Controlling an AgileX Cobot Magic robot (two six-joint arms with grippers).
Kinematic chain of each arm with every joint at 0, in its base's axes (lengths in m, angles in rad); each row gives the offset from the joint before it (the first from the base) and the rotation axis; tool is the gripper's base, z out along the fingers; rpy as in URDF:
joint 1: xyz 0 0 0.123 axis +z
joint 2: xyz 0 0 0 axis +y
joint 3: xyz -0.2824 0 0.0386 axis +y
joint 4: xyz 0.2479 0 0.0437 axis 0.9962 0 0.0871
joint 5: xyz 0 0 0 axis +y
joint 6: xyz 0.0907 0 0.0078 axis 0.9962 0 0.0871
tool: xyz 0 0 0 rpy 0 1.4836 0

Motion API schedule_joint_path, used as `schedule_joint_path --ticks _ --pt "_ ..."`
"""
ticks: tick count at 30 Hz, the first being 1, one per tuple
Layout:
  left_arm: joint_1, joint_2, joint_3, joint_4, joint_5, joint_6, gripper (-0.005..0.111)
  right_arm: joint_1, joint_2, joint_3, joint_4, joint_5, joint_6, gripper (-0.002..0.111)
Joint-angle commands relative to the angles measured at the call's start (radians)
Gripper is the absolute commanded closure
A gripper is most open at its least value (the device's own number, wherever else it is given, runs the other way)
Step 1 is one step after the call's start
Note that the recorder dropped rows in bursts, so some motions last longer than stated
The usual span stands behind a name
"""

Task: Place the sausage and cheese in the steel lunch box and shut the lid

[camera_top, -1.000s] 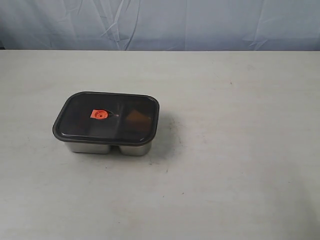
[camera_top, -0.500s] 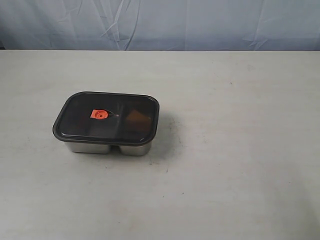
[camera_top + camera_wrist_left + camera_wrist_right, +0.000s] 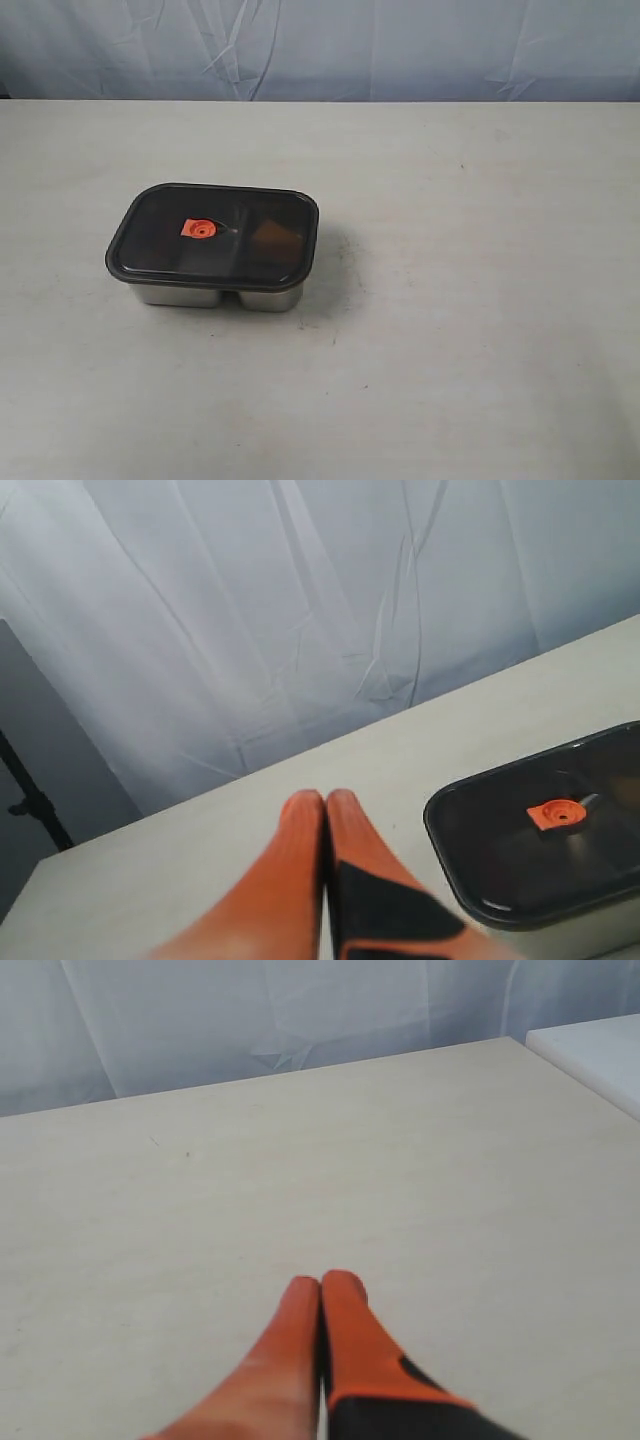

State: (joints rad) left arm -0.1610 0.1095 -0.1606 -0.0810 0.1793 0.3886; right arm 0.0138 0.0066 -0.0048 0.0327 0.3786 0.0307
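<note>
The steel lunch box [image 3: 215, 294] stands left of the table's middle with the dark tinted lid [image 3: 160, 235] seated flat on it. An orange valve tab [image 3: 198, 229] marks the lid's centre. Through the lid, a dim yellow-orange shape that may be the cheese [image 3: 272, 236] shows in the right compartment. The sausage is hidden. In the left wrist view the lid [image 3: 500, 830] lies beside and beyond my left gripper [image 3: 323, 800], which is shut and empty. My right gripper [image 3: 321, 1283] is shut over bare table. Neither gripper appears in the exterior view.
A pale blue cloth backdrop [image 3: 320, 45] hangs behind the table's far edge [image 3: 400, 101]. A white surface [image 3: 600, 1055] shows past the table corner in the right wrist view. A dark stand [image 3: 30, 805] is off the table in the left wrist view.
</note>
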Motion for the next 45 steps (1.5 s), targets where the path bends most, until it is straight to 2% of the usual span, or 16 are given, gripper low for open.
schedule_joint_path --ticks 1,8,14,18,21,45 --pt "0.001 -0.062 0.062 -0.021 -0.100 -0.082 0.107 -0.006 -0.007 0.005 -0.001 -0.015 -0.006 0.109" --pt "0.007 -0.103 0.137 -0.010 -0.114 -0.303 0.107 -0.006 -0.007 0.005 0.004 -0.012 -0.006 0.109" --pt "0.092 -0.110 0.161 -0.010 -0.090 -0.364 0.107 -0.006 -0.007 0.005 0.004 -0.012 -0.006 0.109" --pt "0.167 -0.110 0.161 -0.012 0.002 -0.367 0.107 -0.006 -0.007 0.005 0.004 -0.012 -0.006 0.109" --pt "0.196 -0.110 0.161 -0.012 0.046 -0.367 0.107 -0.006 -0.007 0.005 0.004 -0.012 -0.006 0.109" --pt "0.200 -0.110 0.161 0.008 0.044 -0.363 0.107 -0.006 -0.007 0.005 0.002 -0.015 -0.006 0.109"
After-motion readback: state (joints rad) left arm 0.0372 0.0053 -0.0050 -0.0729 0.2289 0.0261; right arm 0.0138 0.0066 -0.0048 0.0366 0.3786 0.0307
